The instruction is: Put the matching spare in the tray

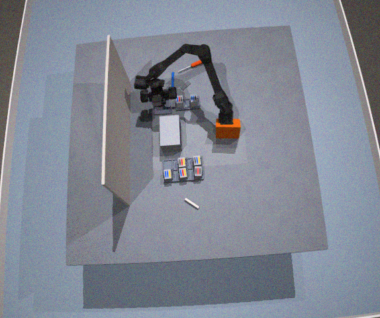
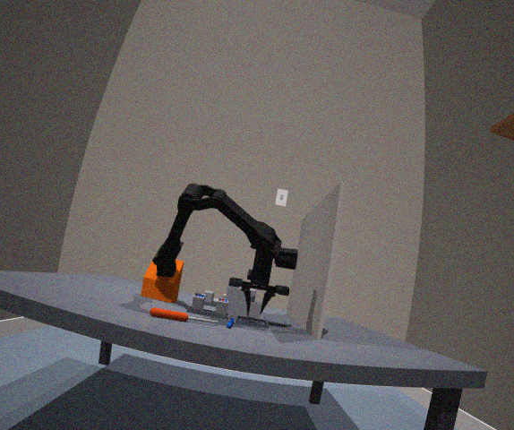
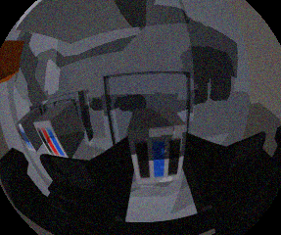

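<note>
My gripper [image 1: 158, 101] [image 2: 257, 300] [image 3: 155, 136] is shut on a small grey spare [image 3: 158, 157] with dark and blue stripes on its face. It hangs low, just behind the grey mounted unit [image 1: 169, 130] [image 2: 235, 298], over a dark-rimmed tray [image 3: 147, 76] [image 1: 164, 110]. The spare is close to the tray floor; I cannot tell whether it touches. A rack [image 1: 169, 165] in front of the unit holds several striped spares [image 1: 183, 172], with one slot empty. Two more striped spares [image 1: 180, 99] [image 1: 192, 98] stand right of the gripper; one shows in the wrist view [image 3: 49, 139].
A tall upright panel [image 1: 105, 112] [image 2: 315, 263] stands close on the gripper's left. An orange screwdriver [image 1: 195, 63] [image 2: 169, 313] and a blue stick [image 1: 173, 79] [image 2: 230, 322] lie behind the tray. The arm's orange base [image 1: 228, 128] [image 2: 162, 279] is right of the unit. A white stick [image 1: 191, 203] lies in front.
</note>
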`<action>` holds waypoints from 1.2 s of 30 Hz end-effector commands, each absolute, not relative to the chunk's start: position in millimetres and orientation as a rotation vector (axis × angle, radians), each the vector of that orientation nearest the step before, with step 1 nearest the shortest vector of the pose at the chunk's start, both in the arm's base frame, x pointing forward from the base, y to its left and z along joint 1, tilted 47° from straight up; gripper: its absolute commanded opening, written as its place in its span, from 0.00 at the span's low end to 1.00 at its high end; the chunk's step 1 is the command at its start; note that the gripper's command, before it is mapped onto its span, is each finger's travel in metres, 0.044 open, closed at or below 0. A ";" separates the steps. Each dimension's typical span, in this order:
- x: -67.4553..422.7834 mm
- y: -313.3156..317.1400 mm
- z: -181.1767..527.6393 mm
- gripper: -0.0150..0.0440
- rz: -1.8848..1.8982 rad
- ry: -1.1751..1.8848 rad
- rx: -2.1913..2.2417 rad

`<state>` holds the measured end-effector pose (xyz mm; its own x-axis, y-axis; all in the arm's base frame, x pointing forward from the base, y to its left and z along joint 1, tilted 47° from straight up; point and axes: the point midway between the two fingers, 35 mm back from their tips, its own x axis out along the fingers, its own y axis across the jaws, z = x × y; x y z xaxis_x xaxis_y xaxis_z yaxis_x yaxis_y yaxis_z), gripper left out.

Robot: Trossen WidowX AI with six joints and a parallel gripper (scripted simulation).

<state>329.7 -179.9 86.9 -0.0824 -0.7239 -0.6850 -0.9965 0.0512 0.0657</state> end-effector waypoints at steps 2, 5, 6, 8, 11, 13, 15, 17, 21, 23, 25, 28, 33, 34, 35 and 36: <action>328.4 -183.6 84.9 0.25 0.749 1.864 -1.727; 327.5 -185.4 83.4 0.25 0.749 1.865 -1.727; 327.2 -186.0 82.9 0.25 0.749 1.865 -1.727; 326.7 -187.3 81.9 0.25 0.748 1.865 -1.727; 327.3 -185.4 82.4 0.34 0.752 1.862 -1.722; 327.3 -185.4 82.4 0.43 0.752 1.862 -1.722; 327.3 -185.4 82.4 0.52 0.752 1.862 -1.722; 327.3 -185.4 82.4 0.61 0.752 1.862 -1.722; 327.3 -185.4 82.4 0.79 0.752 1.862 -1.722; 327.3 -185.4 82.4 0.88 0.752 1.862 -1.722; 327.3 -185.4 82.4 0.97 0.752 1.862 -1.722; 330.1 -177.0 89.6 1.00 0.754 1.860 -1.721; 336.6 -116.0 146.4 1.00 0.755 1.861 -1.723; 335.9 -109.8 152.8 1.00 0.753 1.862 -1.724; 335.6 -107.7 155.0 1.00 0.753 1.863 -1.725; 335.6 -107.7 155.0 1.00 0.753 1.863 -1.725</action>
<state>336.5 -135.1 127.6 -0.0875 -0.7215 -0.6869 -0.9961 0.0539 0.0703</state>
